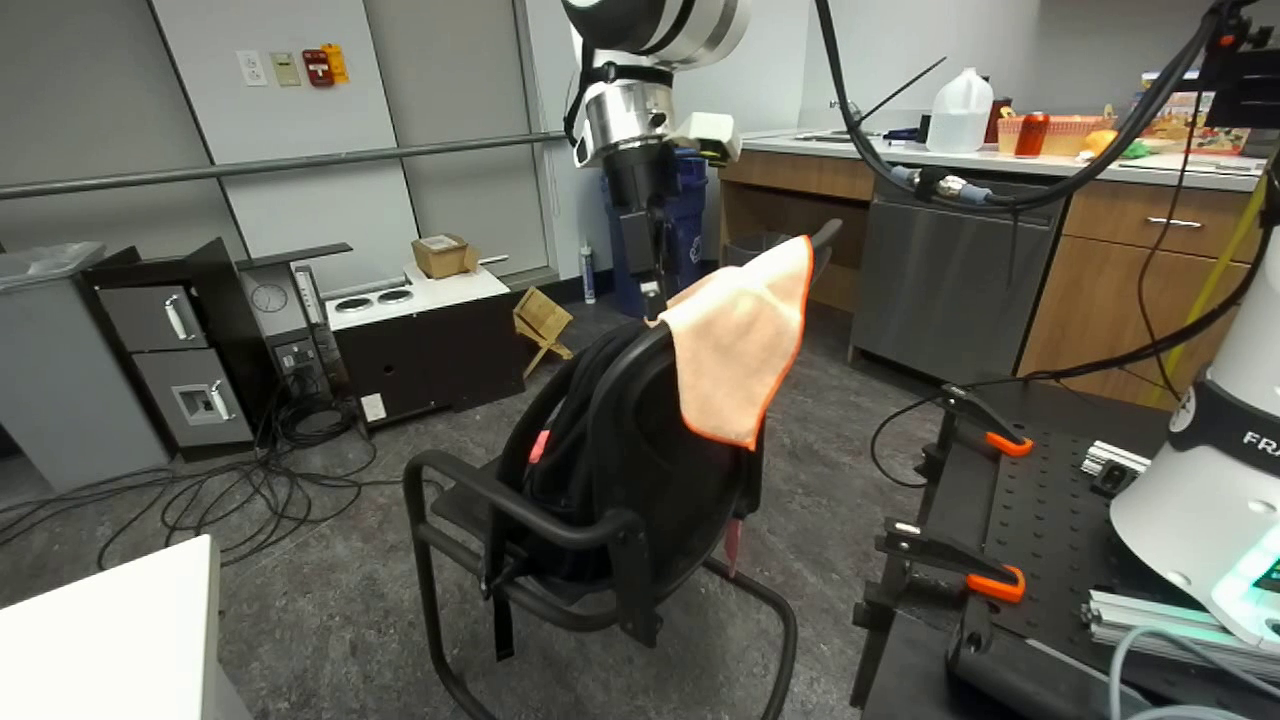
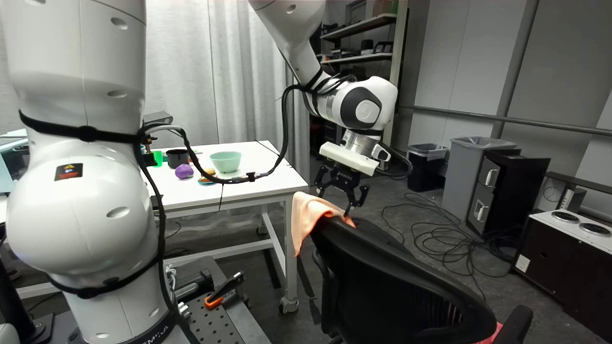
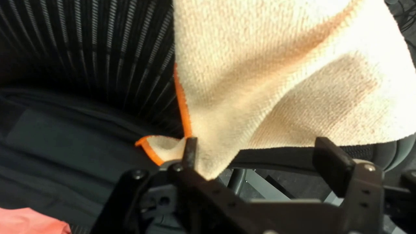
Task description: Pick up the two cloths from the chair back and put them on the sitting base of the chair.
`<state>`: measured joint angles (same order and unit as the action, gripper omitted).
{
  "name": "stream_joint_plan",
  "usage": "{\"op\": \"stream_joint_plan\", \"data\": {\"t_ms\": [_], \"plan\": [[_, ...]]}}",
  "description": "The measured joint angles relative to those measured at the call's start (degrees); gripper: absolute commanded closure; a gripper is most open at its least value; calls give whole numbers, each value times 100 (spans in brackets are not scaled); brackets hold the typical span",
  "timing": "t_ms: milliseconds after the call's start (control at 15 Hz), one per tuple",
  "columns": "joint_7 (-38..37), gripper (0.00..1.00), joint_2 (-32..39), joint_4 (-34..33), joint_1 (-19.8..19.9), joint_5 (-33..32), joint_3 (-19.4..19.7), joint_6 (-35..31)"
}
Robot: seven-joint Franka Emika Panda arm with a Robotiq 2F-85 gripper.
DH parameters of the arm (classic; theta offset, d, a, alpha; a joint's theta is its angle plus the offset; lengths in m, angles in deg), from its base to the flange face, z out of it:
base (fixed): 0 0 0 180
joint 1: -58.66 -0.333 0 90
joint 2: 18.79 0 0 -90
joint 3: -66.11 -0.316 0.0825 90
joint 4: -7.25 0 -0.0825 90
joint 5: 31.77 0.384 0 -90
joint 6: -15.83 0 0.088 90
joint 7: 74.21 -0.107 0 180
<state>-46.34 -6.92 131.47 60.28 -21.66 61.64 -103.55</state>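
Note:
A peach cloth [image 1: 742,340] with an orange edge hangs over the top of the black chair's back [image 1: 640,400]. The cloth also shows in an exterior view [image 2: 311,215] and fills much of the wrist view [image 3: 260,81]. My gripper [image 3: 258,146] is open above the chair back. A fold of the cloth lies between or just below its fingers, near the left finger; contact cannot be told. It also shows in both exterior views [image 1: 652,300] [image 2: 333,202]. A pink cloth [image 3: 29,221] shows partly at the wrist view's lower left; pink patches [image 1: 539,446] [image 2: 492,333] show at the chair.
A black bag-like bundle [image 1: 570,470] rests on the chair seat against the back. Chair armrests [image 1: 520,500] stick out at the sides. A white table [image 2: 258,186] with a green bowl [image 2: 225,161] stands beyond the chair. Cables [image 1: 290,490] lie on the floor.

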Motion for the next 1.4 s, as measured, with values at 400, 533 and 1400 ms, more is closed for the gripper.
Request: {"op": "stream_joint_plan", "data": {"t_ms": [400,533,1400], "plan": [[-4,89,28,-35,7,103,-1,-87],[-4,100,0,-107,13,108,0,-214],[-7,59,-124,-736,74,166,106,-872]]}}
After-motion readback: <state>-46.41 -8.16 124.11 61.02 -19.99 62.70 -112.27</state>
